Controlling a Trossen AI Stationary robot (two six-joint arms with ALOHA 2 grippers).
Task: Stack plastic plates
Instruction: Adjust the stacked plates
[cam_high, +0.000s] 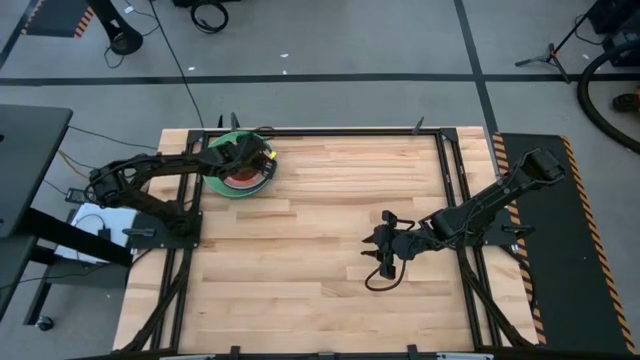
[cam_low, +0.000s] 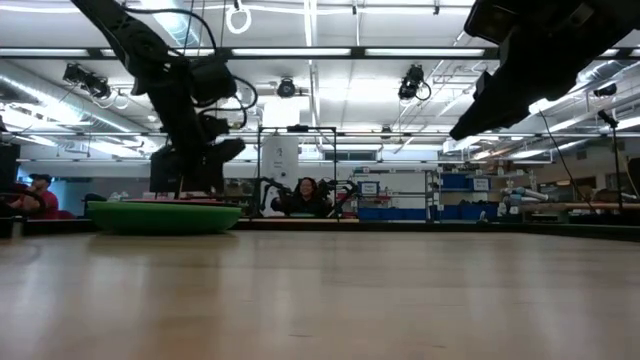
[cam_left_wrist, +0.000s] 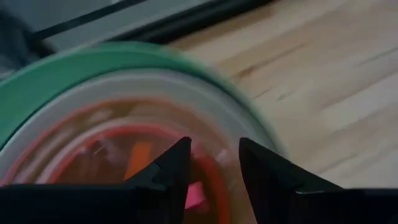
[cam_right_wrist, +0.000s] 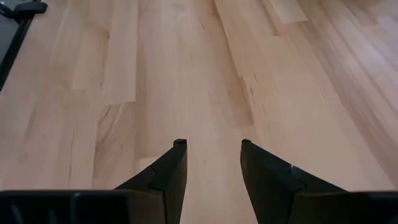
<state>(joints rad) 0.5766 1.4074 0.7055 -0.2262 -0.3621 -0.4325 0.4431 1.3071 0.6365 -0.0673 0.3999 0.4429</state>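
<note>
The round plastic plates (cam_high: 232, 180) sit nested in one stack — green rim outermost, translucent red innermost — at the wooden table's (cam_high: 320, 260) far-left corner, the left gripper (cam_left_wrist: 213, 155) hovering unclenched above, the right gripper (cam_right_wrist: 211, 149) released over bare planks.

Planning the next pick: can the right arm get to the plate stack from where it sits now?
Probably not easily. The plate stack sits at the table's far left corner, with the left pincer directly over it. The right pincer, open and empty, hangs over bare wood across the table.
</note>
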